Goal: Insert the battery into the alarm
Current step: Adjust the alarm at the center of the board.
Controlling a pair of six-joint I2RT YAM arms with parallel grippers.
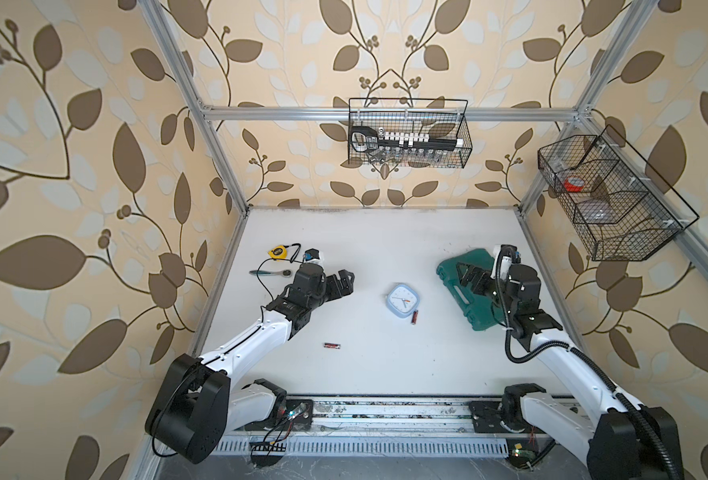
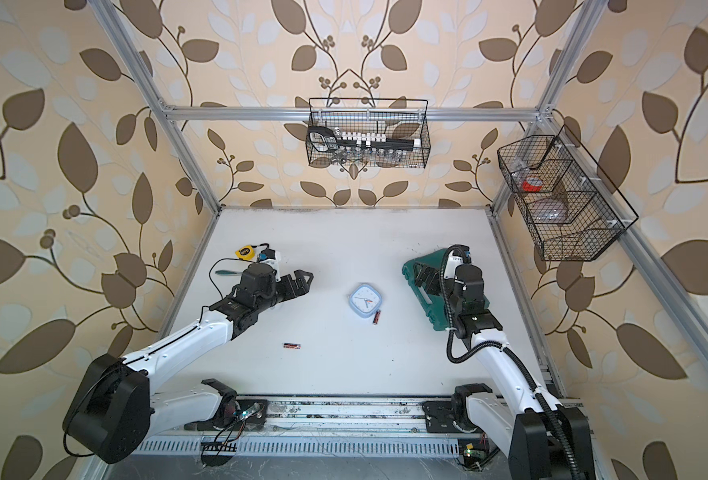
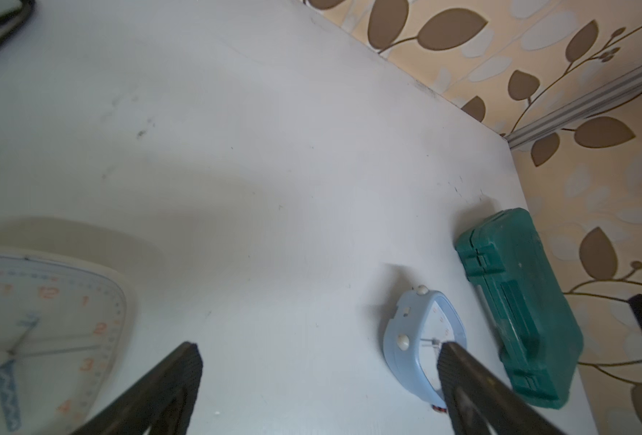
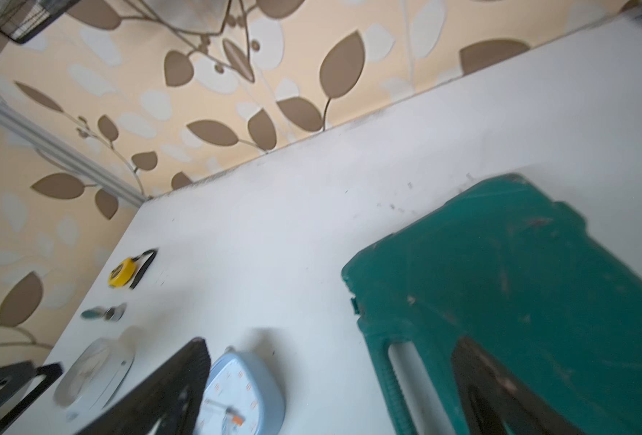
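Fingers: left fingers (image 3: 161, 391) stand wide apart and empty, above the worktop (image 1: 364, 241). The right fingers (image 4: 168, 388) are equally wide and empty, over the green tool case (image 1: 447, 270). One battery (image 1: 414, 318) lies just beside the near corner of the light-blue alarm clock (image 1: 403, 300). The second battery (image 1: 332, 345) lies alone, nearer the left arm.

Judgement: small rigid cylinder, light and smooth, likely to roll. Pinch across mid-body.

Look: dark casing with reddish band. Clock lies face up, battery compartment not visible.
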